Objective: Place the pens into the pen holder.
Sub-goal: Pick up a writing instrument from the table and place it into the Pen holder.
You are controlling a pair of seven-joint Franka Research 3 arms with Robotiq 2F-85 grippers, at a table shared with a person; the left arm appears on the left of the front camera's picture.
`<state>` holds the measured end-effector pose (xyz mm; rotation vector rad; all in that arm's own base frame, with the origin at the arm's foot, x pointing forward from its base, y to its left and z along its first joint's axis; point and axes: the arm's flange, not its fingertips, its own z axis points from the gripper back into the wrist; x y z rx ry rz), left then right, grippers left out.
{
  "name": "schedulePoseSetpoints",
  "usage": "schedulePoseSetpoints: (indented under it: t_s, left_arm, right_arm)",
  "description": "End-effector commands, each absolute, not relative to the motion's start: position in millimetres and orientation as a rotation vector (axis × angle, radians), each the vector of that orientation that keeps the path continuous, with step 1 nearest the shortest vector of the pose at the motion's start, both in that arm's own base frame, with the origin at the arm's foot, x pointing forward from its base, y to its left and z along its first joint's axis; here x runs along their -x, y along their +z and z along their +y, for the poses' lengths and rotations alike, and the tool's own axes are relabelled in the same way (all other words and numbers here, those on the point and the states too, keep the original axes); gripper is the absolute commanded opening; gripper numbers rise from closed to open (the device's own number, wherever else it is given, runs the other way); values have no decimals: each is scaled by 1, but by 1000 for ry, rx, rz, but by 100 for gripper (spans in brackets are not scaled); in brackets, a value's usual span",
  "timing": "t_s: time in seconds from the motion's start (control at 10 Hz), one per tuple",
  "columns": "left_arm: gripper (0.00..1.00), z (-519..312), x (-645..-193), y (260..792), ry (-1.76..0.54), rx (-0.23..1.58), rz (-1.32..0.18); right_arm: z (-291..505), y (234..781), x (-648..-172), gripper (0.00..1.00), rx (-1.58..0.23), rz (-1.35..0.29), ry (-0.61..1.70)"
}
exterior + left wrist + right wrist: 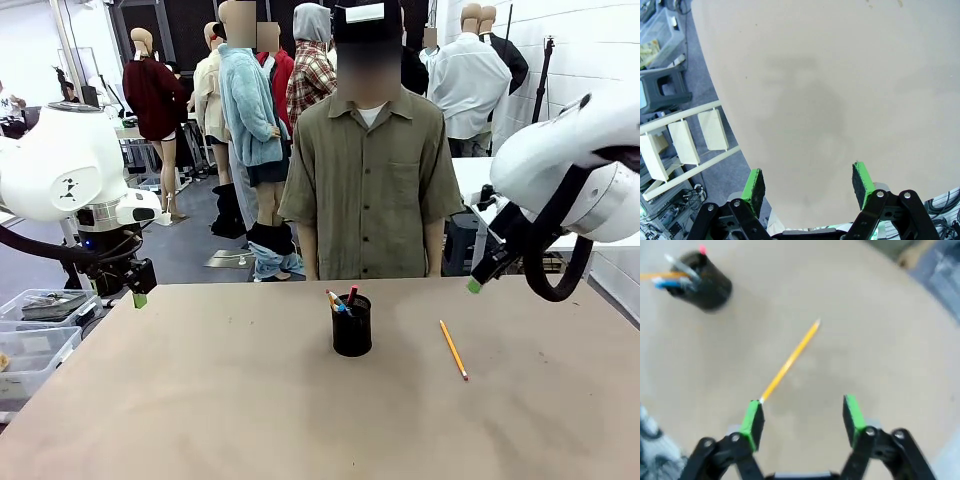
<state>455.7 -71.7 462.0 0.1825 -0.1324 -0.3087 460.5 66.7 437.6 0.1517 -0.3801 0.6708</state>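
The black mesh pen holder [352, 325] stands at the table's middle with several pens [342, 300] sticking out of it; it also appears at the top left of the right wrist view, pen holder [707, 286]. An orange pencil [453, 349] lies flat on the table to its right, pencil [789, 361] in the right wrist view. My right gripper [475, 284] hovers open above the table's far right, above and behind the pencil, gripper [804, 415]. My left gripper [139, 297] hangs open over the table's far left edge, gripper [810, 182], nothing between its fingers.
A person in an olive shirt [370, 180] stands at the far side of the brown table [250, 400], behind the holder. Clear plastic bins [35, 340] sit off the table's left edge. A grey stool [665, 90] and white rack [685, 140] are beside the table.
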Motion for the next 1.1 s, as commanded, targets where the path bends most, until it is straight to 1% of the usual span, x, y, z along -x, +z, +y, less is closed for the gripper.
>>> schedulePoseSetpoints:
  t_s: [0.0,0.2,0.4,0.6,1.0]
  left_arm:
    - [92,-69,-457,462,-319,-197,-146]
    - [92,-69,-457,462,-319,-197,-146]
    - [92,-69,-457,462,-319,-197,-146]
    - [92,-69,-457,462,-319,-197,-146]
    - [92,-69,-457,462,-319,-197,-146]
  right_arm:
    - [103,477,-485,78,-169,-168,671]
    - [129,464,-503,78,-152,-108,666]
    - [156,442,-509,78,-106,-29,663]
    - [172,410,-521,78,-18,8,576]
    - [173,352,-528,78,27,-5,422]
